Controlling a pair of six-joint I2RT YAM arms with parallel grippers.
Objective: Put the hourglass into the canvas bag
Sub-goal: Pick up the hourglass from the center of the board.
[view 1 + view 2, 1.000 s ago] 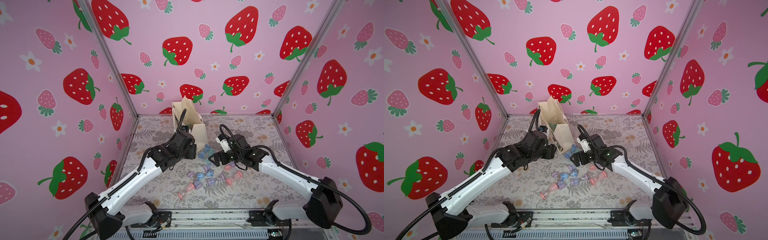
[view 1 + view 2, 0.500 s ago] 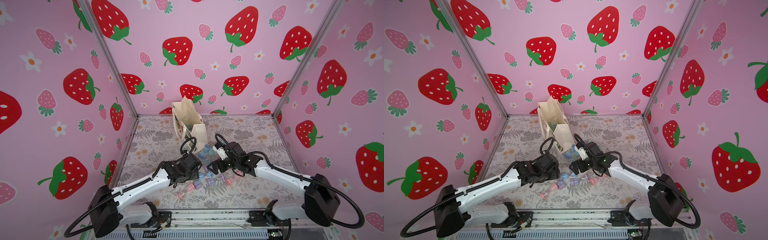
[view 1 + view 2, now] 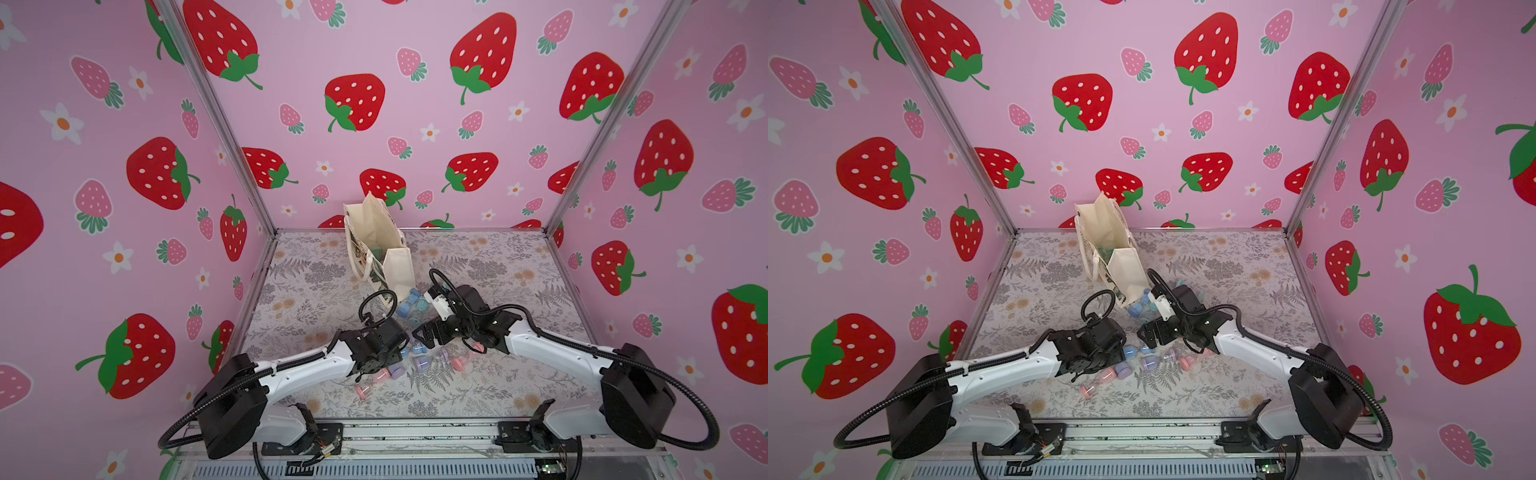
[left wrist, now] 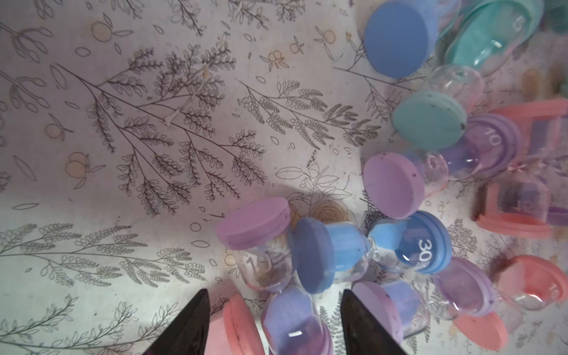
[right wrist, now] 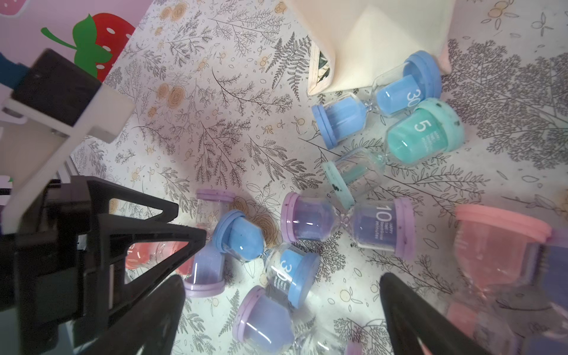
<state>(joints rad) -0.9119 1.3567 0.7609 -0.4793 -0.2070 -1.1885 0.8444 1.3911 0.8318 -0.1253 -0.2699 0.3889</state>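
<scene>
Canvas bag (image 3: 374,228) stands upright just above ctr in both top views, mouth open, printed side toward frame-left, sth teal showing inside. Below it, mid-frame, a pile of hourglasses (image 3: 420,364) lies on the flower-print table (image 3: 311,282), all tipped over or tilted; the topmost blue ones sit just beside the bag's lower corner. Left gripper (image 4: 275,292) points down at the pile's left edge. In the left wrist view its two black fingers (image 4: 190,332) stand abt half apart at the bottom edge, w/ the lower bulb of a purple hourglass (image 4: 292,322) btwn them & a gap on each side, so no grip on it. A pink cap (image 4: 238,321) also sits in the gap by the left-hand finger. The hourglass' other end, purple cap, reaches up toward frame ctr, right beside a blue hourglass (image 4: 344,242) marked 30. Right gripper (image 5: 279,279) is spread wide, holds nothing, and hovers over the pile's middle; in the right wrist view the blue hourglass' end & another purple one (image 5: 267,319) lie btwn its fingers near the bottom edge. The purple hourglass is well apart from the bag, the rest of the pile in btwn.
</scene>
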